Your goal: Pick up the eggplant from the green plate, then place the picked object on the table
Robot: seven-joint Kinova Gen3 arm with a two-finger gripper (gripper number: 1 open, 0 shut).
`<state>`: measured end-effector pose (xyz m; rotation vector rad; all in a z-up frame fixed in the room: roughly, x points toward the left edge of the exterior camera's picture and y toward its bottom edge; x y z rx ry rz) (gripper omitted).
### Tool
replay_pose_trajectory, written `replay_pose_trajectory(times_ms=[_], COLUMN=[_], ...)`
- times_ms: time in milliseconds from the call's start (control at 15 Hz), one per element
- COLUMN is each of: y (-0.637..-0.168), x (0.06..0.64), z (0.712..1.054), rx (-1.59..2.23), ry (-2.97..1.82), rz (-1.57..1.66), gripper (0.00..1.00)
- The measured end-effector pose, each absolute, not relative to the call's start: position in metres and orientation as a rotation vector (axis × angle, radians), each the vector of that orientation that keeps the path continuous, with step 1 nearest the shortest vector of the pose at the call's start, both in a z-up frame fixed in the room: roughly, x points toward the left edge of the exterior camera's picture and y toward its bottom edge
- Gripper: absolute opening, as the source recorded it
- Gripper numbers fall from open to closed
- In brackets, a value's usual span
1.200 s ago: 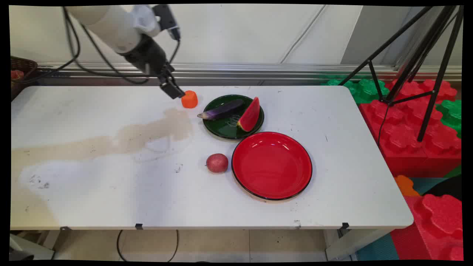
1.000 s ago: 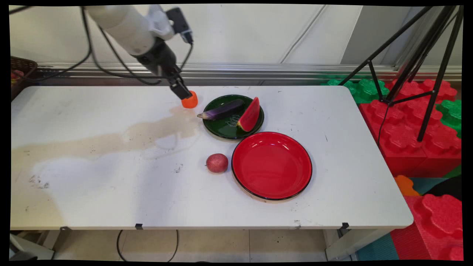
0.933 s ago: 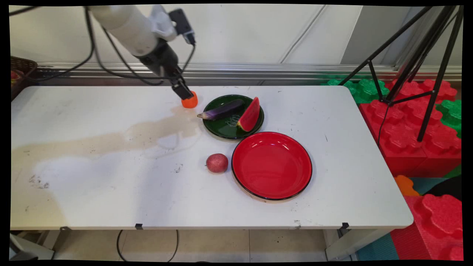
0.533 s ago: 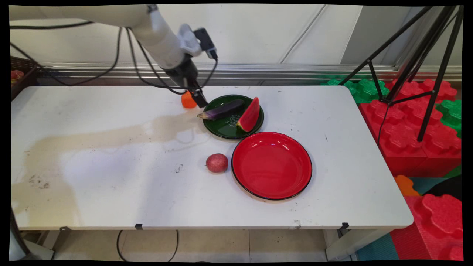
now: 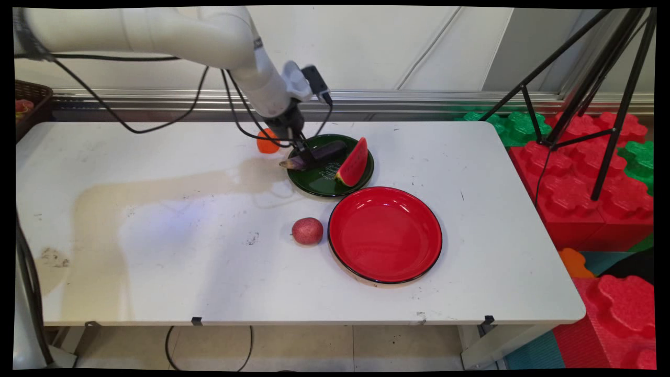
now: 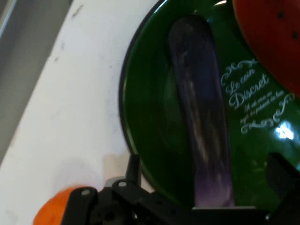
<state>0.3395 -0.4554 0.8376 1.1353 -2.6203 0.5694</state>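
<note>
white arm [image 5: 209, 36] reaching down, pincer [image 5: 303, 156] low

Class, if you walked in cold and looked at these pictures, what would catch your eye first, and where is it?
The big empty red plate near the table's middle. Behind it, a green plate holds a watermelon slice and a purple eggplant; the black gripper hangs right over the eggplant.

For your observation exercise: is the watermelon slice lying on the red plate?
No. The watermelon slice leans on the green plate beside the eggplant; the red plate holds nothing.
</note>
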Motion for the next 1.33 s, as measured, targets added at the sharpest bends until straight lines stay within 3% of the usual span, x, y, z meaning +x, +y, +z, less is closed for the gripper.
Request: replay_pose_trajectory(times_ms=[333,400,867,1333], y=[-0.477,-0.479,-0.482,-0.452], x=[0.328,0.326,0.322,0.322], z=[0.808,0.804,0.801,0.854], rx=[1.132,1.135,1.168,1.205], ry=[-2.6,-2.593,-2.552,-2.505], rz=[0.546,0.544,0.582,0.682], gripper=[1.0,0.0,0.0,0.0])
